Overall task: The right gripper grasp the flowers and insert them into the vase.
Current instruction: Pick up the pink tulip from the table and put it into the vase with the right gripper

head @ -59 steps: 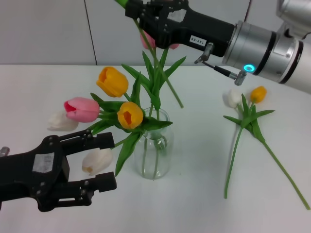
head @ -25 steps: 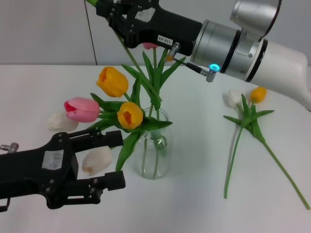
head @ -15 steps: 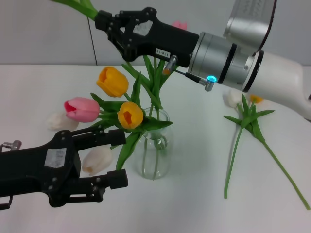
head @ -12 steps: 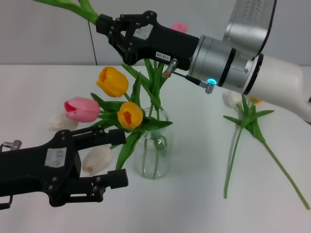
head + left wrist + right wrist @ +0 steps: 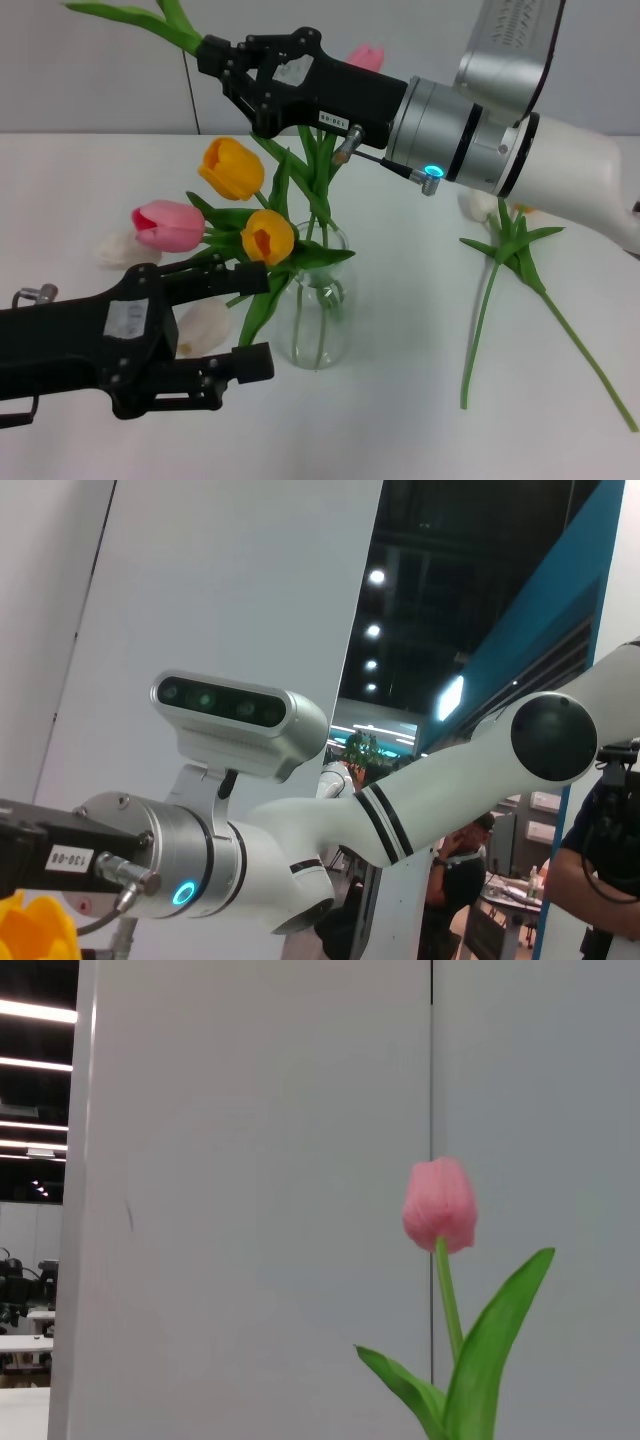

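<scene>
The right gripper (image 5: 215, 62) is high above the white table (image 5: 400, 400), reaching across toward the robot's left, its black fingers clamped on the green stem of the flowers (image 5: 366, 56) – the bud is out of the head view, while the leaves jut out past the fingertips toward the upper left. In the right wrist view the held pink bud (image 5: 440, 1203) stands upright on its stem against a grey wall panel.

The vase (image 5: 320, 310) stands on the table directly below, already holding two orange tulips (image 5: 250, 205) and green leaves; a large pink-red tulip (image 5: 168, 225) leans out of it to the left. An orange and white tulip pair (image 5: 505, 250) lies well apart, toward the right.

The left gripper (image 5: 245, 320) hovers high at the near left – fingers spread apart, holding nothing
</scene>
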Controlling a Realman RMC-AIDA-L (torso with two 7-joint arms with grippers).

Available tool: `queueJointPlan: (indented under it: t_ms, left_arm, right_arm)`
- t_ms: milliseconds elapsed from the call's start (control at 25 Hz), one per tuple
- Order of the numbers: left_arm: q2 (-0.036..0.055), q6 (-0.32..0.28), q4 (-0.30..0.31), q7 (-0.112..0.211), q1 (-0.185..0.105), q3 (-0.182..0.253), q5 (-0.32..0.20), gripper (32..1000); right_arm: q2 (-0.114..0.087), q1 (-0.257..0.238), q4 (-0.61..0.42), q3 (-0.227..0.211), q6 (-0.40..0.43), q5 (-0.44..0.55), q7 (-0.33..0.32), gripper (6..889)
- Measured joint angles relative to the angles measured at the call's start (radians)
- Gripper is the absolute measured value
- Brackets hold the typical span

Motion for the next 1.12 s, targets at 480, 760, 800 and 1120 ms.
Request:
queueJointPlan:
  t_ms: [480,760,800,1120]
  left_arm:
    - [0.0031,0.0,-0.01,0.004,-0.004,0.0,0.002,831]
    - [0.0041,0.0,-0.01,0.004,-0.007,0.0,0.002,831]
    - [0.0041,0.0,-0.01,0.004,-0.008,0.0,0.002,831]
    - [0.0033,-0.002,-0.01,0.004,-0.008,0.0,0.002,831]
  right_arm:
    - [0.0,0.028,0.032,0.078,0.005,-0.003,-0.054,34]
    - [0.0,0.049,0.102,0.158,0.016,-0.016,-0.117,35]
    - [0.0,0.05,0.11,0.178,0.017,-0.037,-0.123,35]
    - [0.0,0.029,0.186,0.602,0.108,-0.524,-0.216,35]
